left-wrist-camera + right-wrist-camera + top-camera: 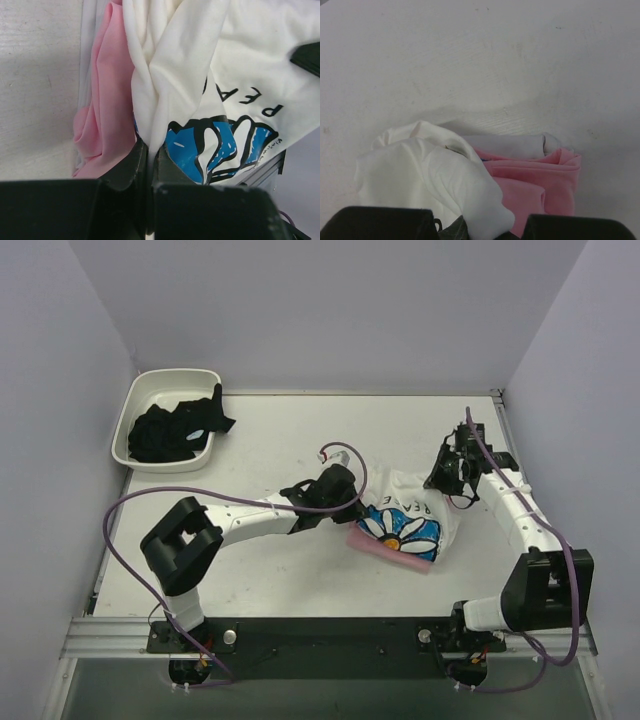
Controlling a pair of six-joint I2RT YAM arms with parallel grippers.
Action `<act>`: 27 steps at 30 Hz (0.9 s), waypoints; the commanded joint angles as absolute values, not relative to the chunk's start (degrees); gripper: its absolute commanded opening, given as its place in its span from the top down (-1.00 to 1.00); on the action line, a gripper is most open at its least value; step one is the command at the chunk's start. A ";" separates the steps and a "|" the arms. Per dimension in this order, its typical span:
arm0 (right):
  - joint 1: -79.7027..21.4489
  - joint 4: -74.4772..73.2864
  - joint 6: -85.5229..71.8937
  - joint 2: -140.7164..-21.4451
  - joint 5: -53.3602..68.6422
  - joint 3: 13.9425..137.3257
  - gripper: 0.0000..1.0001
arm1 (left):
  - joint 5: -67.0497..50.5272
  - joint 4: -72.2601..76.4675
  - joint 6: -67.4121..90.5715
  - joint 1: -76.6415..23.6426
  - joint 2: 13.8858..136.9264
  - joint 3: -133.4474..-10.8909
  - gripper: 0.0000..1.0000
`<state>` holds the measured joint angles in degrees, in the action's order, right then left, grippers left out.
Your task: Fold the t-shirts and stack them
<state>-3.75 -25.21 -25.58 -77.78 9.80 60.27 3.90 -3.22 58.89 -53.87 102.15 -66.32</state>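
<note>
Your left fingers (141,165) are pressed narrow, nearly together, and pinch a twisted fold of the soft white cotton t-shirt with the blue-and-white daisy print (175,75). The cloth rises out of the gap between them, with the blue flower and dark lettering just to one side. The plain pink cotton t-shirt (107,100) lies bunched right against that fold, touching it, on the pale table (35,75).

From above, the printed white shirt (410,515) sits crumpled a little right of the table's middle, held between your two arms. The left fingers (352,498) are at its left edge and your right fingers (443,478) at its upper right edge. The pink shirt (385,550) lies under it, showing only as a strip along the near edge.

Your right fingers are also narrow and closed on cloth. In the right wrist view a rounded bundle of the white shirt (430,185) runs down between them. The pink shirt (530,180) lies folded just beside it, touching it. You cannot tell from here whether pink cloth is caught in that grip as well.

Well apart, at the far left corner, a white oval plastic tub (125,430) holds a heap of black clothing (170,430).
</note>
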 commanded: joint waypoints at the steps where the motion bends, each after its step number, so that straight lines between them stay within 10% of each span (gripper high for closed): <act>1: -3.43 -20.57 -27.33 -80.15 8.79 58.37 1.00 | 3.08 1.14 59.24 -54.23 102.13 -65.40 1.00; 11: -3.25 -20.13 -28.04 -82.18 5.19 59.50 1.00 | 7.20 1.41 59.94 -56.07 97.04 -58.28 0.92; 13: -3.25 -20.30 -28.04 -83.05 4.66 60.03 1.00 | 9.49 0.79 60.12 -56.42 94.75 -56.43 0.44; 15: -3.34 -20.39 -28.12 -84.46 4.31 60.73 0.97 | 11.24 0.09 60.21 -56.42 93.43 -55.64 -0.51; 16: -3.34 -20.48 -28.21 -84.98 3.78 60.91 0.87 | 11.60 -2.52 60.03 -56.43 93.08 -55.46 -0.71; 20: -3.34 -20.65 -28.92 -86.13 0.36 61.52 -0.91 | 13.09 -4.74 60.03 -56.42 89.75 -55.11 -0.82; 27: -7.29 -20.91 -27.86 -75.86 -7.82 63.63 -1.00 | 17.75 -13.26 51.87 -56.34 83.14 -66.34 -0.85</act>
